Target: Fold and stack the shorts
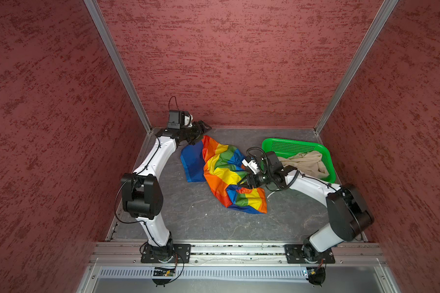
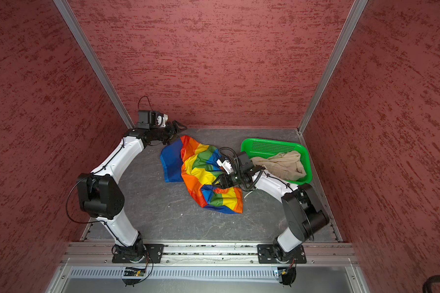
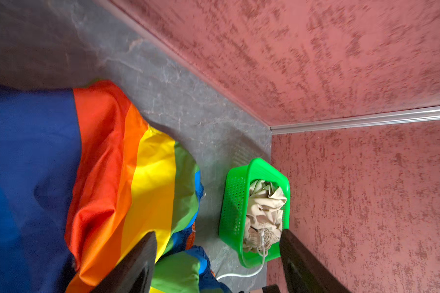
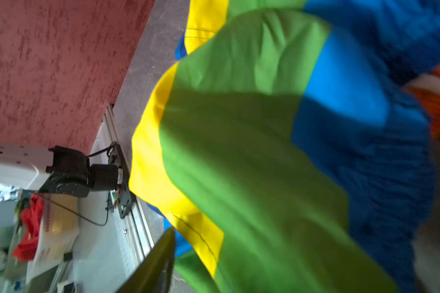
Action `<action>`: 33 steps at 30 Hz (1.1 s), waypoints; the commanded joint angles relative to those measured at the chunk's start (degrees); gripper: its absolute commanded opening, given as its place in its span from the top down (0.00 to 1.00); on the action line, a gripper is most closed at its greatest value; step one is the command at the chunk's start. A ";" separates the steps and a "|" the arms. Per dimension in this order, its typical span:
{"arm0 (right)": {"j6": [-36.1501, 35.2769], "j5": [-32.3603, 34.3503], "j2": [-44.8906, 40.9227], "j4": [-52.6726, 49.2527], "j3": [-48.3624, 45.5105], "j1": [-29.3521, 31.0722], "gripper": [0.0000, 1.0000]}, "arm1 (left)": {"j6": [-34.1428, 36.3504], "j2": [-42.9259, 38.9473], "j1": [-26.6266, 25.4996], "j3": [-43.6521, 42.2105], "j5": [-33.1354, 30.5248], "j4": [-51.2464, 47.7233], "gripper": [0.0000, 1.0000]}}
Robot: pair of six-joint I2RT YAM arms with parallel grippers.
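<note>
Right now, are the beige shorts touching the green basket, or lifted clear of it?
Touching. The left wrist view shows the beige shorts bunched inside the green basket, resting against its wall.

Thin rainbow-striped shorts (image 4: 252, 157) fill most of the view, rumpled, showing yellow, green, light-blue and dark-blue bands and a bit of orange. A dark end effector finger (image 4: 155, 263) juts in, its tip just beside the yellow band. Beyond lie a grey mottled surface (image 4: 148, 63), a red textured wall (image 4: 48, 63) and a black arm base (image 4: 69, 170) on an aluminium rail (image 4: 134, 228).
</note>
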 commanded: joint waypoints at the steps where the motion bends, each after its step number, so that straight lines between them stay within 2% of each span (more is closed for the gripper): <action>1: 4.33 7.45 -8.89 5.75 -1.91 -0.04 0.29 | 4.33 2.67 -2.50 5.60 -0.44 -5.08 0.25; 4: 5.65 12.72 -15.42 2.29 -2.07 -0.41 0.24 | 8.65 6.63 -5.61 12.76 -3.40 -11.55 0.30; 6: 7.54 18.14 -18.66 -1.51 -1.17 -1.61 0.25 | 12.69 9.69 -8.34 19.02 -5.87 -16.69 0.39; 7: 8.84 21.10 -19.77 -4.25 -0.51 -2.74 0.28 | 15.44 11.69 -10.07 23.36 -7.87 -20.27 0.45; 9: 11.68 25.69 -21.43 -9.22 0.73 -5.49 0.37 | 21.89 15.94 -14.15 32.72 -12.89 -27.52 0.49; 11: 15.10 30.85 -22.87 -14.47 1.61 -8.56 0.45 | 29.07 20.95 -18.73 42.83 -17.11 -35.53 0.46; 14: 18.02 34.56 -25.62 -17.95 0.88 -12.06 0.47 | 37.30 25.41 -24.73 51.13 -23.54 -43.93 0.27; 15: 18.48 34.51 -26.68 -17.73 0.24 -13.15 0.46 | 38.46 24.74 -26.11 49.48 -24.55 -43.95 0.22; 17: 19.27 33.23 -28.60 -16.64 -1.52 -15.73 0.42 | 39.99 21.25 -29.07 40.93 -25.63 -40.58 0.13; 19: 19.47 30.72 -29.55 -15.55 -2.66 -18.35 0.40 | 41.65 19.94 -32.45 35.89 -30.09 -40.45 0.10; 24: 18.18 22.02 -27.73 -12.33 -5.04 -23.45 0.34 | 43.58 20.79 -41.45 26.55 -43.67 -40.12 0.10; 27: 17.42 18.60 -26.68 -10.73 -5.80 -24.47 0.33 | 41.24 23.42 -43.06 26.59 -45.62 -43.55 0.11; 30: 16.56 17.17 -26.02 -9.59 -6.50 -24.60 0.31 | 39.16 24.46 -43.15 25.68 -44.42 -44.38 0.11; 31: 16.17 16.96 -25.73 -9.49 -6.53 -24.55 0.31 | 38.76 24.62 -43.44 25.27 -44.34 -44.21 0.13; 32: 16.00 16.83 -25.53 -9.35 -6.55 -24.56 0.31 | 38.69 24.89 -43.77 24.92 -44.31 -44.00 0.23; 33: 15.87 16.63 -25.36 -9.04 -6.71 -24.58 0.31 | 38.37 25.34 -44.03 24.91 -44.62 -43.97 0.50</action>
